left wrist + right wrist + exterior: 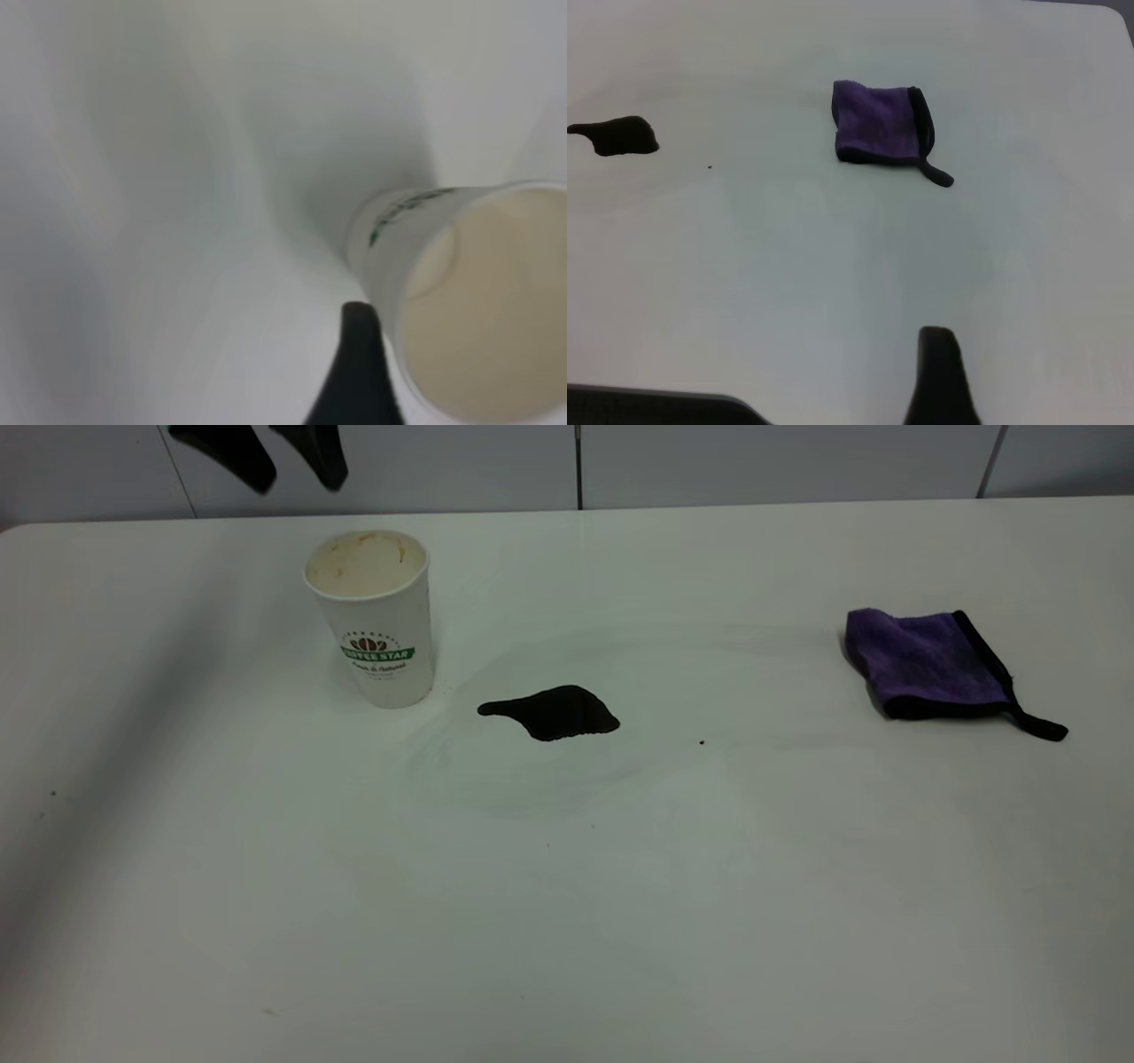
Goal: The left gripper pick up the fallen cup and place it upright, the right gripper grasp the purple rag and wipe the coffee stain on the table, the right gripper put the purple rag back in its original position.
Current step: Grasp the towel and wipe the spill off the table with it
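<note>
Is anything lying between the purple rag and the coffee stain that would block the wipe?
Nothing visible does. Only bare table and a tiny dark speck lie between the purple rag and the coffee stain; the cup stands beyond it.

Even, soft overhead light on the table (567,921), dim left edge, heavy blur in the left wrist view.

A pale grey panelled wall (726,460) runs behind, split by dark vertical seams. Soft, even light falls across the scene, with a broad shadow at the left.
</note>
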